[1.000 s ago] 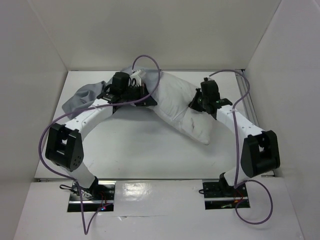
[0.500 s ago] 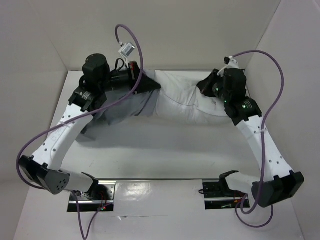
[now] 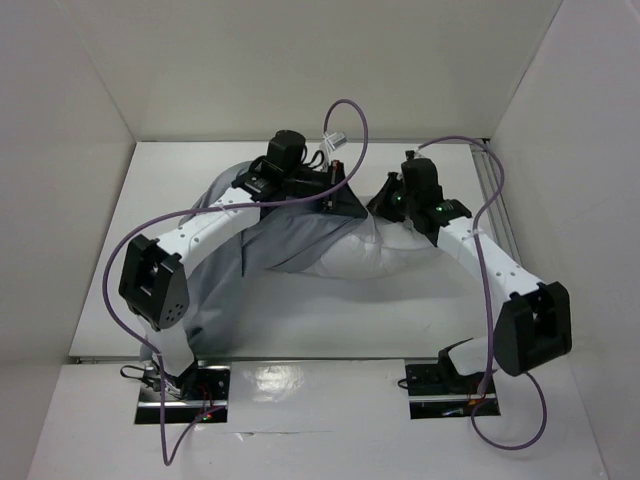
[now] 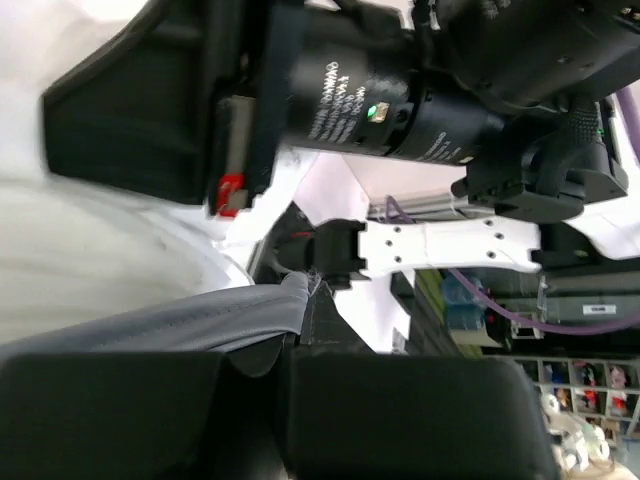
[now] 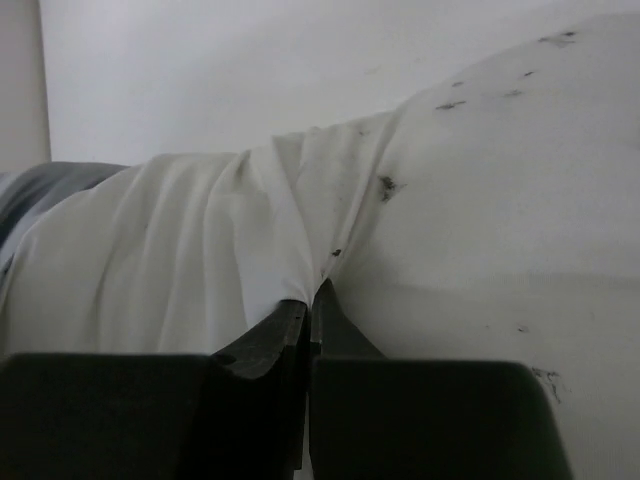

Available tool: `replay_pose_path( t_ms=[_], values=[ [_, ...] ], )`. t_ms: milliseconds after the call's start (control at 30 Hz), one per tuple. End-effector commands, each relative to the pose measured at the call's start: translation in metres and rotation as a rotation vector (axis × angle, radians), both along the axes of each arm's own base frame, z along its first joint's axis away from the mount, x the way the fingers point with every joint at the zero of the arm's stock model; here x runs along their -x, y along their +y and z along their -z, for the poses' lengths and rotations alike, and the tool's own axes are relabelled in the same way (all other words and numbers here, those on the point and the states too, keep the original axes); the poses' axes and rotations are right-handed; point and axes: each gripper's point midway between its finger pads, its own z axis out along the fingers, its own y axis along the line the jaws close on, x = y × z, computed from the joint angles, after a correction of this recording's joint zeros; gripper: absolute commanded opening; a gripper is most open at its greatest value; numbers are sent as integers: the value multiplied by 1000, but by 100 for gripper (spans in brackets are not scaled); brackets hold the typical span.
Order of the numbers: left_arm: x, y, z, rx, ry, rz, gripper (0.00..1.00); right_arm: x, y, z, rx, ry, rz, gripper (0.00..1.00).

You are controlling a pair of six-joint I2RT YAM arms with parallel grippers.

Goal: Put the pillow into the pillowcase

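The grey pillowcase is drawn over the left part of the white speckled pillow, which lies across the middle of the table. My left gripper is shut on the pillowcase's edge, and the left wrist view shows the grey hem pinched at the left gripper, with pillow behind it. My right gripper sits just to the right of the left one. It is shut on a fold of pillow fabric at the right gripper, with pillowcase at far left.
White walls close in the table on the left, back and right. The two wrists are almost touching, and the right arm's black wrist fills the top of the left wrist view. Purple cables loop above both arms.
Both arms lifted the pillow and pillowcase and came back down. The left gripper has moved right, close to the right one, and the grey pillowcase now covers more of the pillow.
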Motion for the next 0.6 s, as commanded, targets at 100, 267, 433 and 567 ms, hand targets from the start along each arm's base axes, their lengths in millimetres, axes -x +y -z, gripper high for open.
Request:
replay_pose_path(
  t_ms=[100,267,433,567],
  values=[
    [4,22,-100,134,-265,30,0,16,-2,-118,-70,-276,0,0],
    [10,55,-135,118,-349,-42,0,48,-45,-143,45,-355,103,0],
    [-19,61,-159,143,-436,-76,0,67,-59,-147,4,-459,148,0],
    [-35,41,-177,209,-412,59,0,48,-50,-139,-92,-501,187,0]
  ],
)
